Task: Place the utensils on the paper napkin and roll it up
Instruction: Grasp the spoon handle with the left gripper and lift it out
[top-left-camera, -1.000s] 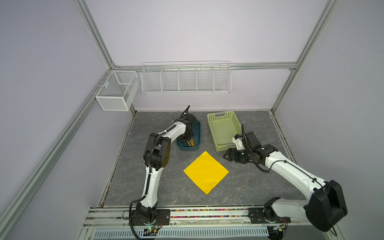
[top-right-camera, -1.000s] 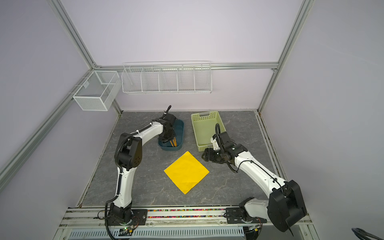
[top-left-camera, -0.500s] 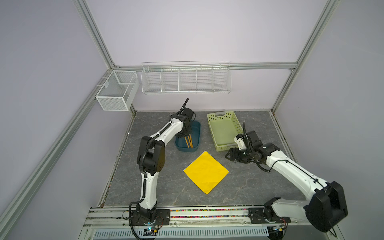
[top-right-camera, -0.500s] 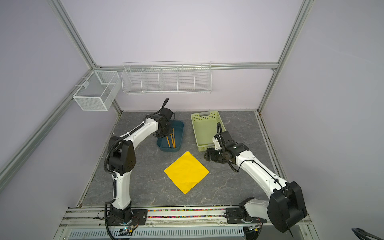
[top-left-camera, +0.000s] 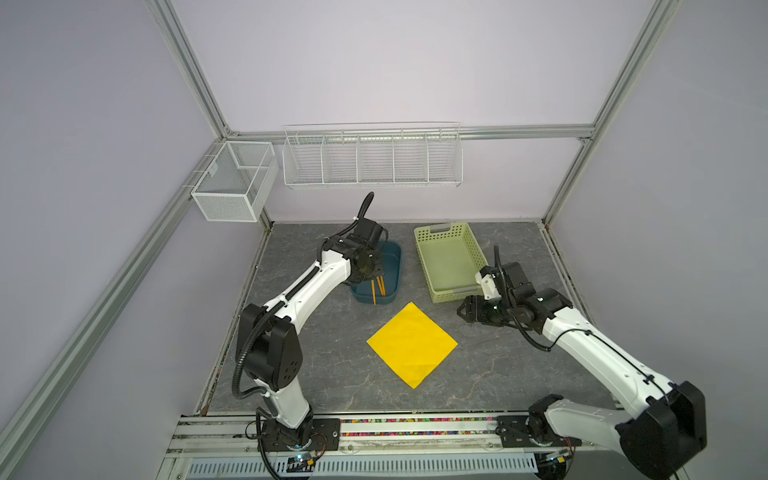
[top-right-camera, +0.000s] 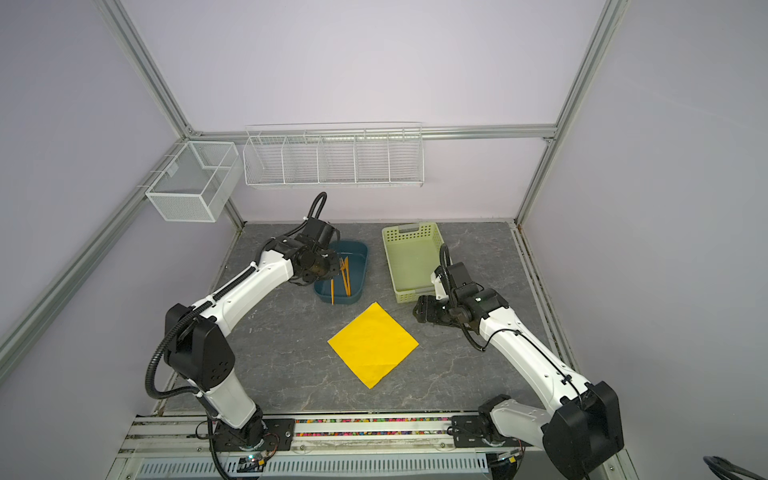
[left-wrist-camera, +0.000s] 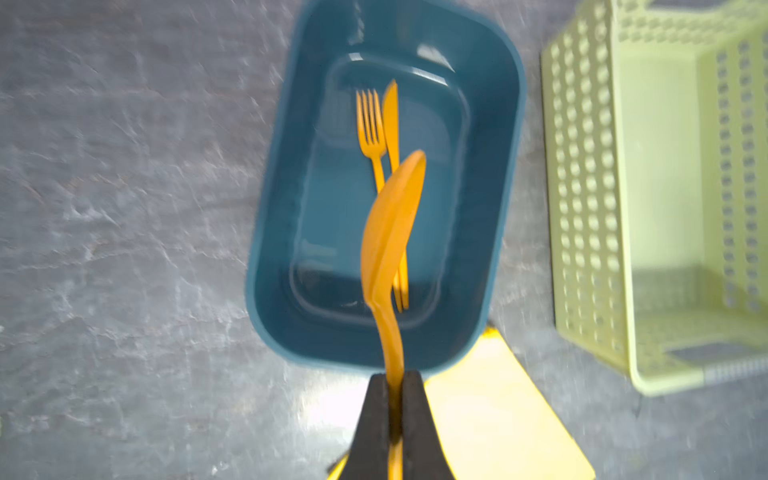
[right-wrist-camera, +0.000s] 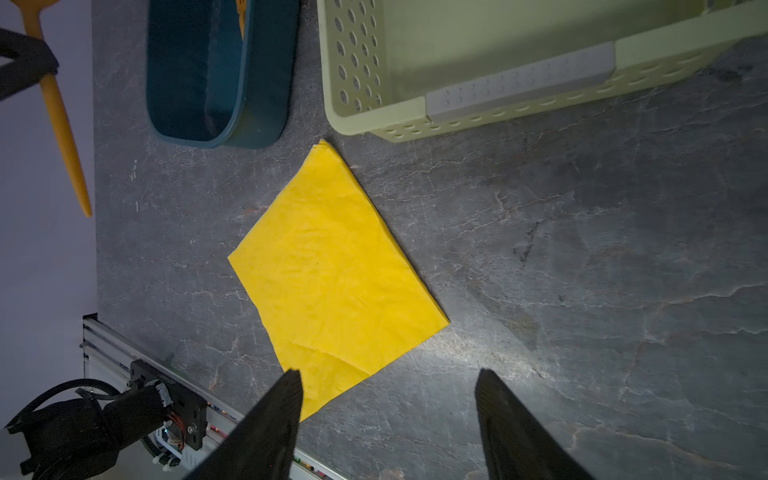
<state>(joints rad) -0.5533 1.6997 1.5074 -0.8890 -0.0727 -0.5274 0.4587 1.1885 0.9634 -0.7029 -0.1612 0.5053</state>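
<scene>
**Over the blue tub: left tool clamped on the spoon, napkin bare**

- Left tool (left-wrist-camera: 395, 382): fingers pinched tight on the spoon (left-wrist-camera: 392, 232), part-way along its handle. The bowl sticks out past the fingertips above the blue tub (left-wrist-camera: 282, 232), and the handle's tail pokes out behind them in the right wrist view. The left wrist view is motion-blurred, but the grip is clear.
- Fork (left-wrist-camera: 370, 124) and knife (left-wrist-camera: 391, 120): both flat on the tub floor, side by side and touching along their length. Tines and blade tip point to the tub's far end. The spoon hides their handles in part.
- Napkin (top-left-camera: 411, 344): flat on the bench (top-left-camera: 311, 353), set as a diamond just off the tub's near end. Its nearest corner sits close to the tub wall with a small gap, not touching. Nothing lies on it, and one corner shows a light crease.
- Green basket (top-left-camera: 478, 249): beside the tub on the right-arm side, apart from it.
- Right tool (top-left-camera: 463, 311): jaws spread wide with nothing between them. It sits low, on the right-arm side of the tub, off the basket's near edge and next to the napkin's side corner. Can't tell whether it touches the bench.
</scene>
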